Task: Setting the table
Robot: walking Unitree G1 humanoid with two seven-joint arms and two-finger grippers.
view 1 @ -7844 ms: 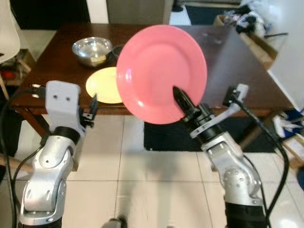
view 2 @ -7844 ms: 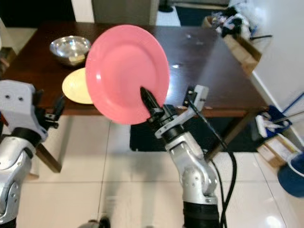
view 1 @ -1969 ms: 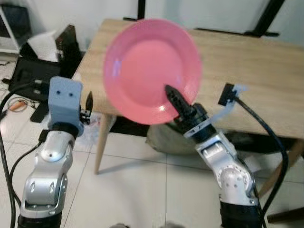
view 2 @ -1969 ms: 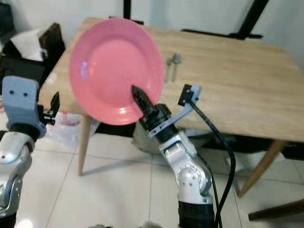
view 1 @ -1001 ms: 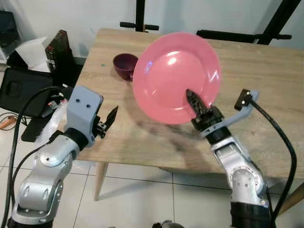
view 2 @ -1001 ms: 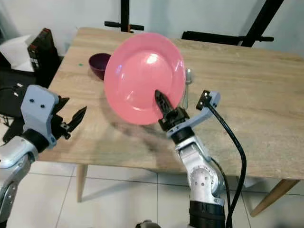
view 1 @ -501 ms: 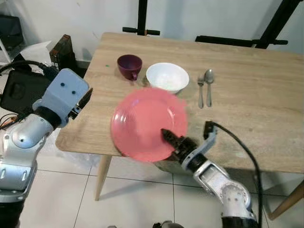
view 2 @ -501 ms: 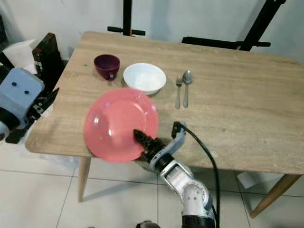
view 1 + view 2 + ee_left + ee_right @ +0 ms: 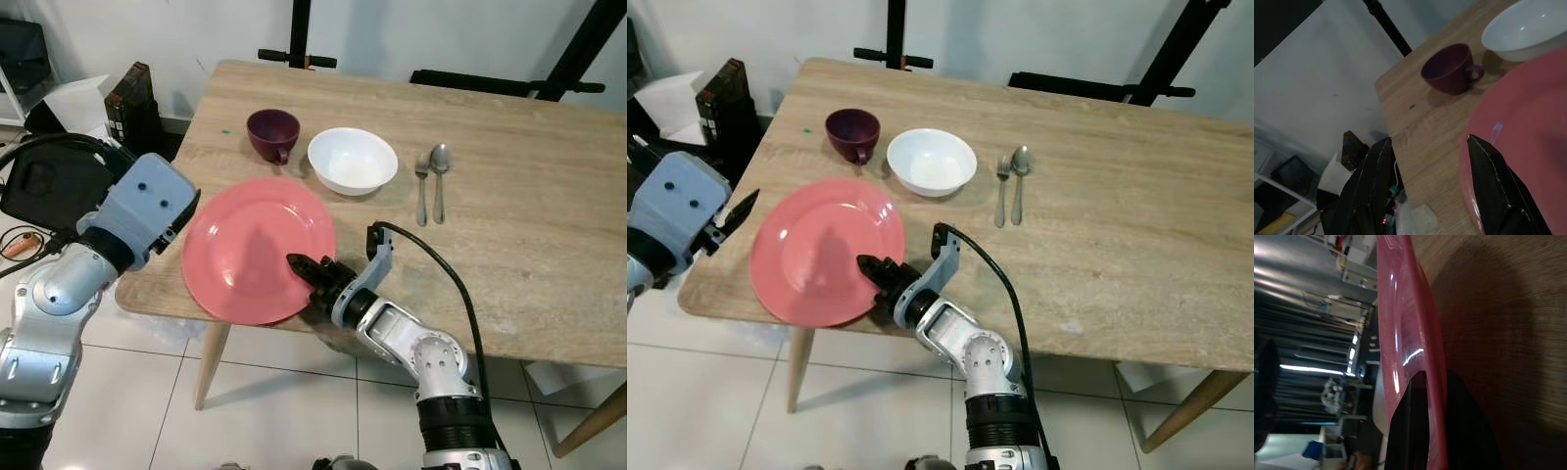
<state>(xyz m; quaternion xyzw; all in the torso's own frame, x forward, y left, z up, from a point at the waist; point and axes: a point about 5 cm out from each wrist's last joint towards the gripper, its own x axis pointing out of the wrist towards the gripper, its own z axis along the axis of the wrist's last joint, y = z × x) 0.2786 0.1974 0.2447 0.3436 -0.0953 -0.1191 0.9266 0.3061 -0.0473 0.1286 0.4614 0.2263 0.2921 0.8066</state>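
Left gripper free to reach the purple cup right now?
Probably yes. The left gripper is open and empty at the table's left edge, and bare wood lies between it and the purple cup. The pink plate, clamped by the right gripper, sits off that line.

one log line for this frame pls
right gripper shut on round pink plate | plate over near edge of light wooden table | left gripper open beside plate

Both eye views are bright, evenly lit and sharp, with soft shadows on the table (image 9: 509, 196) near its front edge. The right wrist view is dim and blurred, with glare streaks on the pink plate (image 9: 1400, 333).
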